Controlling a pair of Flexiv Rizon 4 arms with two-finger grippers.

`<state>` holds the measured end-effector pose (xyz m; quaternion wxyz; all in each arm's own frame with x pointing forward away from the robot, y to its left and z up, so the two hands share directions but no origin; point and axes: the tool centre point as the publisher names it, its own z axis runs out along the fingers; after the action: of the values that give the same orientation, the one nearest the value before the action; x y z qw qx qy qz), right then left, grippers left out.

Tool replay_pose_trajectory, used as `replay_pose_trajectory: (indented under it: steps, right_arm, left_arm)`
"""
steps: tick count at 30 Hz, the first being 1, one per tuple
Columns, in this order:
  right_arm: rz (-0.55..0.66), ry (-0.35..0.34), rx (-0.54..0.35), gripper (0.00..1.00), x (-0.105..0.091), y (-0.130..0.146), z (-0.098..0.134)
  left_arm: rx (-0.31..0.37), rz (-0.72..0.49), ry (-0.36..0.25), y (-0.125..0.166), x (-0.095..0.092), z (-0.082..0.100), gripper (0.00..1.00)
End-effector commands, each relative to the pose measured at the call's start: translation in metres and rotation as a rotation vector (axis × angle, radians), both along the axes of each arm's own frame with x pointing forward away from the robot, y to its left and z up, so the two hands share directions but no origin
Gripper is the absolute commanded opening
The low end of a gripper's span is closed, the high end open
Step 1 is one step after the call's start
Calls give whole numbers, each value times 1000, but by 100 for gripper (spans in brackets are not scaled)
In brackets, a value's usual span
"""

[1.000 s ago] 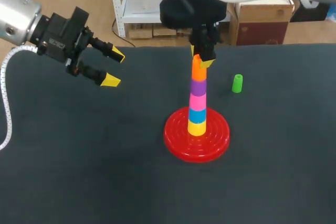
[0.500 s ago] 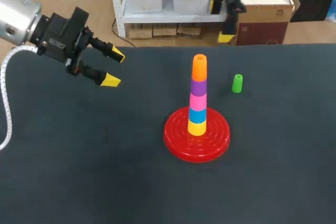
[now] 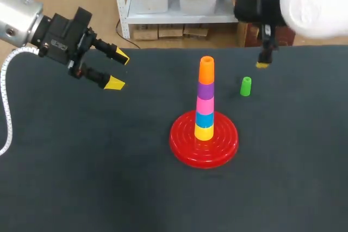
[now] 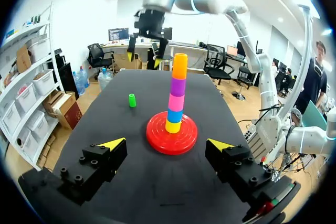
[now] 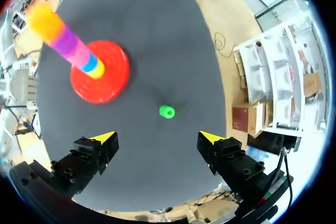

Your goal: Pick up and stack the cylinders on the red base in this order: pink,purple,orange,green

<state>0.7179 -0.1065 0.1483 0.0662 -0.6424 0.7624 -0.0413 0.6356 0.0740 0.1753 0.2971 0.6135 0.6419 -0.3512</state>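
Observation:
On the red base (image 3: 179,144) stands a tower of yellow, blue, pink, purple and orange cylinders, the orange one (image 3: 206,70) on top. The green cylinder (image 3: 246,86) stands upright alone on the table, right of the tower. My right gripper (image 3: 264,61) hangs above the table's far edge, just behind the green cylinder (image 5: 167,111), open and empty. In its wrist view the red base (image 5: 113,80) and tower lie off to one side. My left gripper (image 3: 112,69) is held open and empty over the table's left part; it faces the tower (image 4: 176,90) and the green cylinder (image 4: 132,100).
The dark table top (image 3: 109,177) carries nothing else. My right arm's white body (image 3: 315,4) hangs over the far right corner.
My right gripper let go of the orange cylinder atop the tower, opened wide and swung right and down to behind the green cylinder. The left arm has not moved.

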Motion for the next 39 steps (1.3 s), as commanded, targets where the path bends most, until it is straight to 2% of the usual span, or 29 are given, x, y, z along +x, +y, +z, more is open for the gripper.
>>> replay_pose_trajectory:
  steps: [1,4,14,24,31,33,34,37,39]
  right_arm:
    - [-41,56,-12,100,21,-1,-50]
    - [-71,98,-15,100,31,-7,-65]
    - [-85,152,-20,100,45,-14,-106]
    - [-22,161,-10,100,47,4,-115]
    - [-11,164,-30,100,50,7,-118]
    - [-10,164,-32,96,51,8,-119]
    - [-10,163,-33,86,51,8,-119]
    - [-11,161,-34,69,51,9,-120]
    - [-15,161,-35,65,50,9,-121]
  left_arm:
    - [-2,-3,0,1,1,0,100]
    - [-2,-3,0,1,1,0,100]
    - [-2,-3,0,1,1,0,100]
    - [-2,-3,0,1,1,0,100]
    - [-2,-3,0,1,1,0,100]
    - [-2,-3,0,1,1,0,100]
    - [-2,-3,0,1,1,0,100]
    - [-2,-3,0,1,1,0,100]
    - [-2,-3,0,1,1,0,100]
